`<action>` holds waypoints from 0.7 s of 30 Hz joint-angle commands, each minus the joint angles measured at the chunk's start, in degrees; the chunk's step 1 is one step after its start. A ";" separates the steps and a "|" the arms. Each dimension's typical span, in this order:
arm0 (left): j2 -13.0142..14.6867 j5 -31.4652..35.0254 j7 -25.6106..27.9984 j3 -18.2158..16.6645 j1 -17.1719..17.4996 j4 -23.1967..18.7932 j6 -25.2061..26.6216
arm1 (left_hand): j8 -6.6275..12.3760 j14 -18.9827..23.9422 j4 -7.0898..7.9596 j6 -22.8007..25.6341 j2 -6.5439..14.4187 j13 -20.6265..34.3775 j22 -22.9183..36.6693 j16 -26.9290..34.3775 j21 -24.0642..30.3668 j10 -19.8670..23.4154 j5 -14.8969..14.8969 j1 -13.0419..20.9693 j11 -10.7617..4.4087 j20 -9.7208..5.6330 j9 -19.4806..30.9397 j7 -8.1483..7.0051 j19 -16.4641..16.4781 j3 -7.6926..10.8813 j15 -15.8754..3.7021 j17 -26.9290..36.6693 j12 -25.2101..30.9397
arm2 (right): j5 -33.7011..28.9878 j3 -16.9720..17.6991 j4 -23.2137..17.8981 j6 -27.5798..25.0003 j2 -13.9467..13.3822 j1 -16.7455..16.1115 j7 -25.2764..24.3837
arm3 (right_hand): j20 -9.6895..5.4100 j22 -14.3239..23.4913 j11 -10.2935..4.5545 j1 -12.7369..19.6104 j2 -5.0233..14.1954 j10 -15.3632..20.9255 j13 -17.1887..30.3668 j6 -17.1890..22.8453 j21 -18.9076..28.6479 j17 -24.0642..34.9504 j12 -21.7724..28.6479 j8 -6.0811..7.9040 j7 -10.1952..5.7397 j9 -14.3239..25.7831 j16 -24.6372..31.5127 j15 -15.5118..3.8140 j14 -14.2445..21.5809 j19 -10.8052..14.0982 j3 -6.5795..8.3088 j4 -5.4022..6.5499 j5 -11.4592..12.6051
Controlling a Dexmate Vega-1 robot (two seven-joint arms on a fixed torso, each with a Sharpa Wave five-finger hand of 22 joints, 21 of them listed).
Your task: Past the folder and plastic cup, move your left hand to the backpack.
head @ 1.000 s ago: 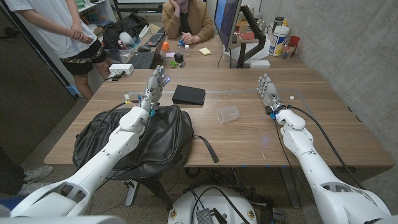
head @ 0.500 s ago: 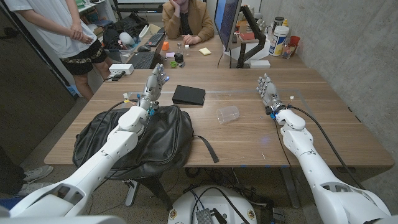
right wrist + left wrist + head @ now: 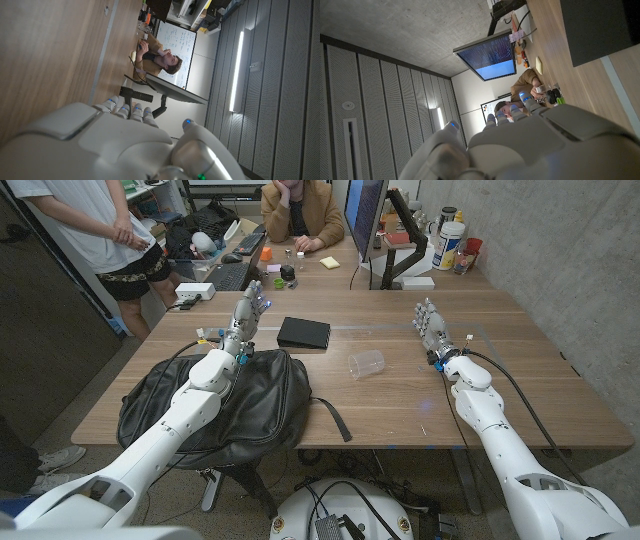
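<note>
Head view: left hand (image 3: 246, 315) beyond backpack (image 3: 215, 405); contact unclear

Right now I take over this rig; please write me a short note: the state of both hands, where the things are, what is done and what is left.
Left hand: holds nothing, fingers apart and pointing forward, raised above the table just beyond the backpack's far edge.
Right hand: holds nothing, fingers forward, on the table's right side.
Backpack: black, at the near left of the table, under the left forearm.
Folder: black, lies flat beyond the backpack.
Plastic cup: clear, on its side, right of the folder.
Done: the left arm is over the backpack.
Left: bring the left hand back and down onto the backpack.
</note>
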 commanded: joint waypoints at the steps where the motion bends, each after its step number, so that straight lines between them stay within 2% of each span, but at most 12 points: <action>1: 0.36 0.52 0.77 -0.42 0.59 -1.36 -0.26 | 0.47 -8.51 -0.15 -9.64 5.07 0.29 0.29 -0.09 -0.21 -8.67 0.19 0.60 0.00 -4.63 0.20 -0.22 -2.41 0.50 -4.58 0.19 0.17 | 0.17 0.14 -0.16 0.10 -0.10 -0.15 0.01 | -5.35 0.27 -0.01 -0.34 6.58 -0.31 0.16 -0.51 -0.35 0.31 0.02 0.22 0.21 0.23 0.38 -1.41 -4.27 -0.38 0.33 0.06 -0.27; 21: 1.08 1.25 1.50 -1.06 1.87 -3.72 -0.58 | 0.52 -8.55 -0.17 -9.36 4.98 0.29 0.32 -0.10 -0.46 -8.66 0.11 0.84 0.11 -4.56 0.21 -0.40 -2.31 0.80 -4.59 0.18 0.21 | 0.38 0.16 -0.91 0.11 -0.18 -0.63 0.07 | -5.32 0.27 0.04 -0.33 6.59 -0.28 0.16 -0.50 -0.44 0.30 0.01 0.23 0.17 0.23 0.38 -1.39 -4.26 -0.34 0.35 0.05 -0.34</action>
